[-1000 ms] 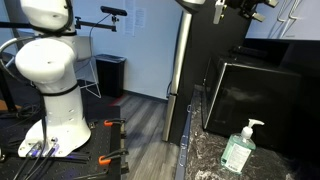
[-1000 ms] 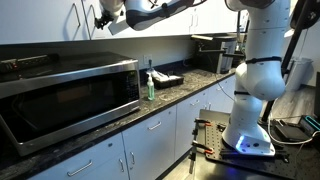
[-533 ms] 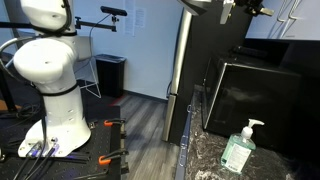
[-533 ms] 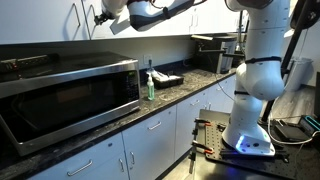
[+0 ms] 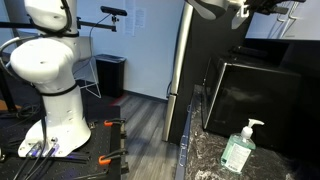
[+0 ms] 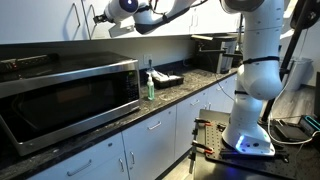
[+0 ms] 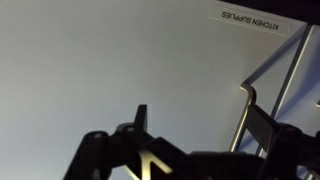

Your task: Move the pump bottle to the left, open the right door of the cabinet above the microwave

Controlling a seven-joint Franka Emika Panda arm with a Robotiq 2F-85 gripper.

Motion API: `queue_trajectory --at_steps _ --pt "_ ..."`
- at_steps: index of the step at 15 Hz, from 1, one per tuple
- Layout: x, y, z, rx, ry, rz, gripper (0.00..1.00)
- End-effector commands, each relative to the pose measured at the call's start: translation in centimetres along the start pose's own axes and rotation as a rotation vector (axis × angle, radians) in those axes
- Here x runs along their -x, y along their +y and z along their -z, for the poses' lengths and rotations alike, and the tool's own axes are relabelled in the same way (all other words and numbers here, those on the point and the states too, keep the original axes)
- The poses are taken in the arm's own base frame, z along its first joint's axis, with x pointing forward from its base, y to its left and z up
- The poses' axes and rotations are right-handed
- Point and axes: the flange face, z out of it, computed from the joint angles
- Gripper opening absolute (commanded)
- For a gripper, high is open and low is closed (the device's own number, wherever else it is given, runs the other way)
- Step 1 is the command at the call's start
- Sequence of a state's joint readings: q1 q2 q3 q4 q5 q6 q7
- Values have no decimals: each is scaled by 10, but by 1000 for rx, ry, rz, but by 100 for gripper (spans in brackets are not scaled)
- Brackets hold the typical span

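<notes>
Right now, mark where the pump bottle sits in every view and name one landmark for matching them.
In an exterior view: pump bottle at lower right, in front of the black microwave.
In an exterior view: pump bottle near centre, just right of the microwave.
Wrist view: not in it; only a pale cabinet door and its bar handle show.
Shared landmark: the microwave, in both exterior views.

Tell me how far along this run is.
Looks done: the pump bottle stands alone on the counter, arm away from it. In hand: the gripper is open, up at the handle of the right door. Left: grasp the handle and pull the door, which looks shut.
</notes>
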State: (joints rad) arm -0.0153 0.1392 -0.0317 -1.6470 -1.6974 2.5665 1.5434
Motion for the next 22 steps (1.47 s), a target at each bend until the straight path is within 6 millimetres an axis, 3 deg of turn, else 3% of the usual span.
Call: queue_trajectory --at_steps 1,11,12,14,22 --pt "-3 -2 -8 -41 51 -71 100" --pt "1 -8 -21 -131 87 -149 97" --pt "1 -9 -22 -141 85 -147 75" --pt "2 -13 -23 -157 84 -145 68" --pt "-1 -21 -20 -185 88 -149 5"
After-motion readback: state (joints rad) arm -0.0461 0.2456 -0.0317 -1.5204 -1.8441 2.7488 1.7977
